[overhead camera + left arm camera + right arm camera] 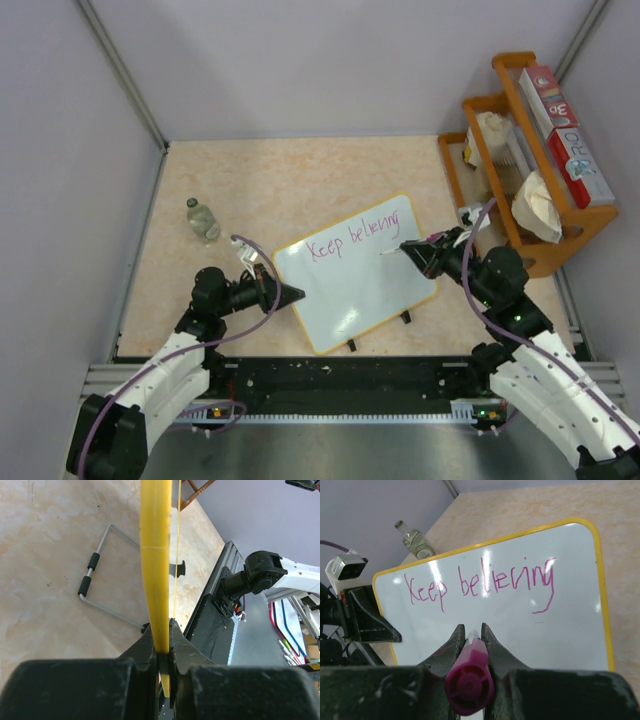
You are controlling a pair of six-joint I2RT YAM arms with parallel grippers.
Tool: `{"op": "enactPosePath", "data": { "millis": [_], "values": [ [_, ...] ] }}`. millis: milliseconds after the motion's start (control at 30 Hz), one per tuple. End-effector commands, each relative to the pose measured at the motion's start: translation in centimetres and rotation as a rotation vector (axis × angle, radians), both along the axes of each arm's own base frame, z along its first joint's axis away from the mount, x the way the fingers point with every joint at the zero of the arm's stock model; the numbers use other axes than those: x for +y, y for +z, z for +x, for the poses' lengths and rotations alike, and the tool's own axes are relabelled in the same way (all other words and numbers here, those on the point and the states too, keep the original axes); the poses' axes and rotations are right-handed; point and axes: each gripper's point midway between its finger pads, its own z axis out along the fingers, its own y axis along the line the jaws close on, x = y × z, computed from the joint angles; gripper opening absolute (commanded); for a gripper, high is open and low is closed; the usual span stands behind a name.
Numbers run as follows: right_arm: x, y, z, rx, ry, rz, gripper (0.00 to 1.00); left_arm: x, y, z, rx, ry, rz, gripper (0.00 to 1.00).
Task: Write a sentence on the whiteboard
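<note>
On the whiteboard (360, 290) stands "Keep believing" (480, 582); left jaws pinch its rim (155, 555), right jaws clamp a marker (469, 680).

Bright, even light here, soft shadows. Glare patches on the whiteboard (520, 640) just past the right pincer (472, 630); marker (469, 682) in its jaws blurred, left pincer (161, 640) soft too.

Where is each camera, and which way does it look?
Top external: above and behind, looking down at the whiteboard; left arm and right arm show.
Left wrist: on the left arm, looking along the left gripper shut on the whiteboard's rim.
Right wrist: on the right arm, looking past the right gripper and marker at the sentence.
Shared: top and right wrist show the bottle.
</note>
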Motion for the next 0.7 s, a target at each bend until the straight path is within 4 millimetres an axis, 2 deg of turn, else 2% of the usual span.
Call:
{"op": "enactPosePath", "data": {
  "millis": [0, 333, 667],
  "values": [
    [1.9, 1.1, -1.3, -0.085, 0.081, -0.005, 0.0, 0.2, -2.7, -1.2, -0.033, -0.062, 0.082, 0.0],
    [6.1, 0.2, -3.4, -0.095, 0.171, -0.04, 0.0, 0.2, -2.8, -1.3, -0.031, -0.063, 0.082, 0.0],
    [10.1, -0.3, -4.4, -0.083, 0.206, -0.045, 0.0, 0.2, -2.7, -1.3, -0.034, -0.063, 0.081, 0.0]
  ]
}}
